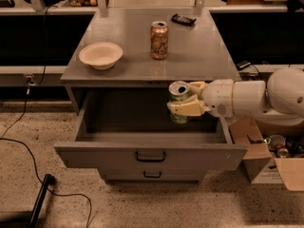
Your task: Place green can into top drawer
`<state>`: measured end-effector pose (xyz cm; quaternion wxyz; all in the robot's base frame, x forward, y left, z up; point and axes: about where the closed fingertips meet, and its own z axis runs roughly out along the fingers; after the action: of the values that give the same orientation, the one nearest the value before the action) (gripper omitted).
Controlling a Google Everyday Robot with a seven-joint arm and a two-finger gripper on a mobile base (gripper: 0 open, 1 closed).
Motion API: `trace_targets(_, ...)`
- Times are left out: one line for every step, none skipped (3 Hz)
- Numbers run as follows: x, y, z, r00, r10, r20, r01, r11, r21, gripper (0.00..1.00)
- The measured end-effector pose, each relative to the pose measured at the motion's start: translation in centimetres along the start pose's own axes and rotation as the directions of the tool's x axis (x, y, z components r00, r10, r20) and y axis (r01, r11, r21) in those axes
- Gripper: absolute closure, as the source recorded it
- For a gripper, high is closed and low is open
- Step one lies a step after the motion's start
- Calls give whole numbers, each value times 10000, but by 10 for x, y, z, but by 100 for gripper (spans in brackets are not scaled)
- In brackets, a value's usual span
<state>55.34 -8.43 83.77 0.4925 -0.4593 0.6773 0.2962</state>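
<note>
The tool [184, 99] reaches in from the right and is clamped on the sides of the green can [179, 90]. The can is upright, its long axis vertical and its silver top facing up. It sits within the open top drawer [109, 154], right of centre, just below the worktop [204, 51] edge. I cannot tell whether it touches the drawer floor.

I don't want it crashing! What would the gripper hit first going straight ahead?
The gripper, holding the green can over the top drawer, points left: probably the drawer's left wall, depth unclear.
</note>
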Motion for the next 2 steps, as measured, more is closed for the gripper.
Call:
trace_targets(-1, -3, 0, 10000, 6, 61, -7, 9999, 110, 100)
trace_targets(4, -5, 7, 9998, 91, 180, -89, 9999, -85, 100)
